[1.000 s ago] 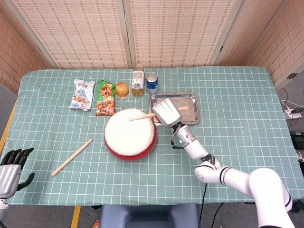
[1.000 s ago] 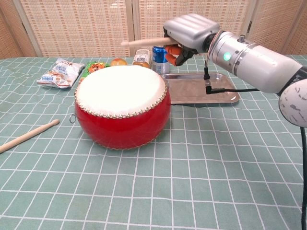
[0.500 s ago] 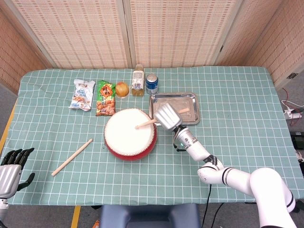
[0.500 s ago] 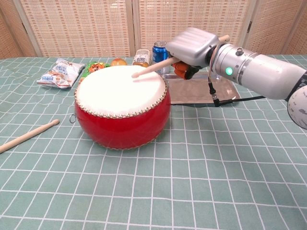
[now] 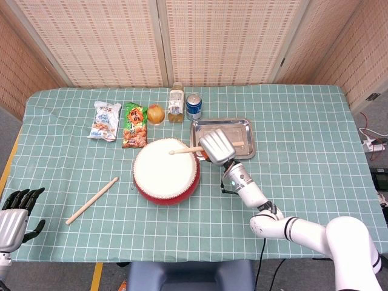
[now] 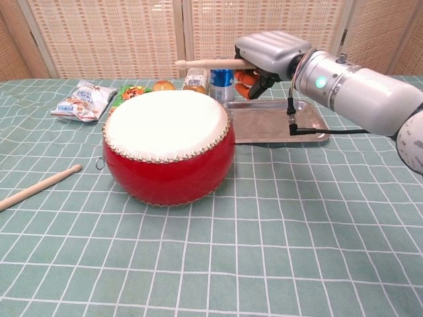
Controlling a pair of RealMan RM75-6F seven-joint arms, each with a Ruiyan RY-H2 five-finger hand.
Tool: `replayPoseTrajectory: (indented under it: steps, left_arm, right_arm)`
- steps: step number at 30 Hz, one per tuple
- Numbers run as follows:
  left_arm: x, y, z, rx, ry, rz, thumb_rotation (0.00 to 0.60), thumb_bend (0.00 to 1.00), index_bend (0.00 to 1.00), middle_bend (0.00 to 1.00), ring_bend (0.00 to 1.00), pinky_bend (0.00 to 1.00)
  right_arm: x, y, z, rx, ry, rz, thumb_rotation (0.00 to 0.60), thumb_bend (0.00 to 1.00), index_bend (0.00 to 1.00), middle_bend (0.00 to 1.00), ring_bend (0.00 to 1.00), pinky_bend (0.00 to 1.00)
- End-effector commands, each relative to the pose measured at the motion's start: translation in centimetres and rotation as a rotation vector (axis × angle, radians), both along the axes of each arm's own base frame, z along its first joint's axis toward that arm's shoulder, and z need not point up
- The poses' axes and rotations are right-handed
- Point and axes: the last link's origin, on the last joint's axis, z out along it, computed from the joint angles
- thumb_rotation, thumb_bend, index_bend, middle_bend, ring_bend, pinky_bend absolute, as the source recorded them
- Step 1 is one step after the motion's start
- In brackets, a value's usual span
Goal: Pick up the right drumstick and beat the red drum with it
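Above the red drum [image 6: 167, 153], the right hand [image 5: 217, 145] is gripping the right drumstick [image 6: 210, 63], its tip hanging clear of the white drumhead. At the near left table edge, the left hand [image 5: 13, 213] is resting with fingers apart, holding nothing. Green checked cloth [image 5: 303, 139] is covering the table before woven screens [image 5: 121, 36].

I see a round red drum with a cream-white skin [image 6: 166, 139] on the green tablecloth checked with thin white lines [image 5: 303, 121]. Just left of my silver-grey right hand's fingers [image 6: 254, 78], the pale wooden drumstick [image 6: 210, 63] shows plain tan. My left hand [image 5: 15, 212] is black-fingered with a silver back.
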Motion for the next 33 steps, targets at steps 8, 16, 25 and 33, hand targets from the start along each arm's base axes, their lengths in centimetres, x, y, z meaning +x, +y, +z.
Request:
replayPoseTrajectory:
  steps: [8,16,25,33]
  left_arm:
    - [0.1,0.0,-0.2,-0.004,-0.002,0.005,0.6,0.3,0.12,0.15,0.09,0.11]
    - [0.0,0.1,0.0,0.001,-0.002,0.006,0.6,0.3,0.12,0.15,0.09,0.11]
    - [0.2,0.2,-0.1,-0.007,-0.001,-0.004,0.6,0.3,0.12,0.15,0.09,0.11]
    - [0.1,0.1,-0.2,-0.008,-0.004,0.004,0.6,0.3,0.12,0.15,0.09,0.11]
  right_arm:
    - [-1.5,-0.2,-1.3,-0.075,0.419,0.142,0.6,0.53,0.89,0.92,1.0,1.0]
    - [0.1,-0.3,0.1,-0.088,0.102,0.047,0.6,0.53,0.88,0.92,1.0,1.0]
    - [0.8,-0.4,1.0,-0.066,-0.032,0.022,0.6,0.53,0.87,0.92,1.0,1.0]
    - [-1.2,-0.2,-1.4,-0.101,0.382,0.135,0.6,0.53,0.91,0.92,1.0,1.0]
